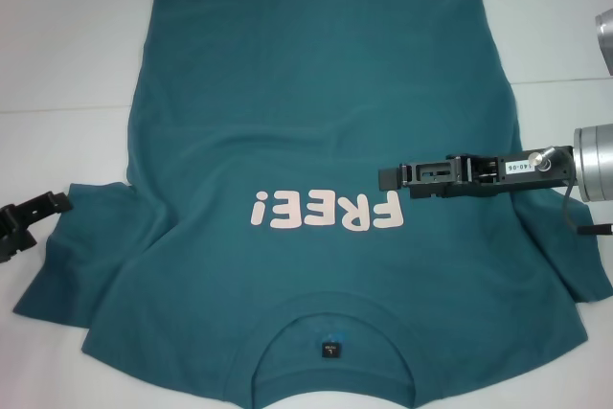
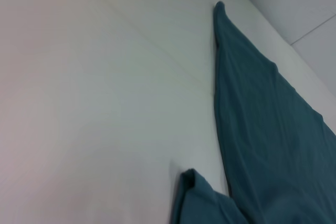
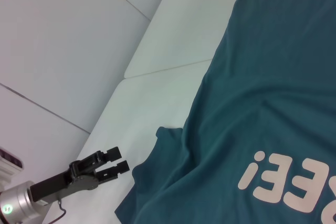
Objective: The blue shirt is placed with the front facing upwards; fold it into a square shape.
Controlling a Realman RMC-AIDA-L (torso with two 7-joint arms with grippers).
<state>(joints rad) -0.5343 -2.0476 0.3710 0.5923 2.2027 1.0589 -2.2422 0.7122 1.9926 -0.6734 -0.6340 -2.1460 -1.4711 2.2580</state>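
The blue shirt [image 1: 306,112] lies spread flat on the white table [image 1: 67,64], front up. Its collar and small dark neck label [image 1: 329,349] are at the near edge and its hem is at the far side. The pale pink "FREE!" lettering [image 1: 326,211] reads upside down from the head. My right gripper [image 1: 388,177] reaches in from the right, over the chest just above the lettering's right end. At the far left my left gripper [image 1: 43,213] stands open beside the left sleeve [image 1: 77,237], apart from the cloth. It also shows in the right wrist view as the left gripper [image 3: 119,160]. The left wrist view holds only the shirt's edge [image 2: 262,129].
A seam line crosses the table [image 3: 157,69] behind the shirt's middle. A silver arm part [image 1: 605,35] sits at the upper right edge. Bare white surface lies left of the shirt [image 2: 105,103] and beyond its hem.
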